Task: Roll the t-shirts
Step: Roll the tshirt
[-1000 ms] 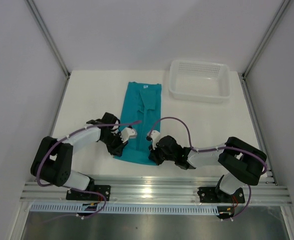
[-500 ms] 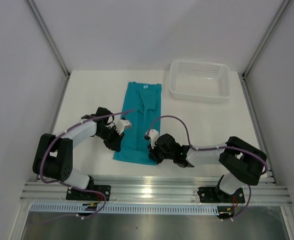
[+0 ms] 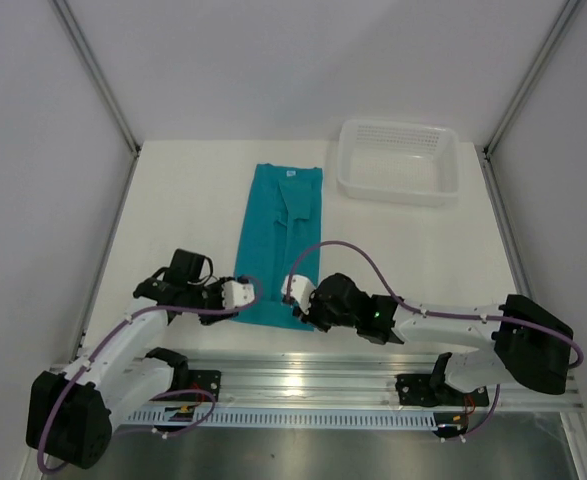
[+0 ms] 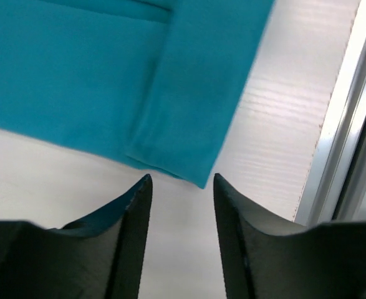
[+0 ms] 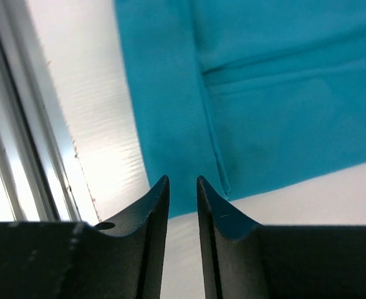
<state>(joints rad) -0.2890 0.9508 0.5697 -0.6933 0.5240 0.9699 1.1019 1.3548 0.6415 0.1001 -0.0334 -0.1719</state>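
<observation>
From above, the teal t-shirt [image 3: 278, 235] lies flat on the white table [image 3: 173, 200], folded into a long narrow strip. Its collar end with the small white label points away from my bases. The white basket [image 3: 398, 190] sits just right of that collar end. My left claw [image 3: 241, 292] is low at the shirt's near left corner, and my right claw [image 3: 297, 300] is at its near right corner.

My left wrist camera shows the left claw [image 4: 181, 177] with fingers clearly apart and nothing between them. The shirt [image 4: 77, 75] fills the upper picture, one folded corner reaching down to the gap. The metal rail [image 4: 357, 124] runs beside that corner.

My right wrist camera shows the right claw [image 5: 183, 180] drawn nearly together, with only a thin slit left. The shirt's [image 5: 282, 93] hem edge lies just beyond the tips. I cannot tell whether the tips touch the cloth.
</observation>
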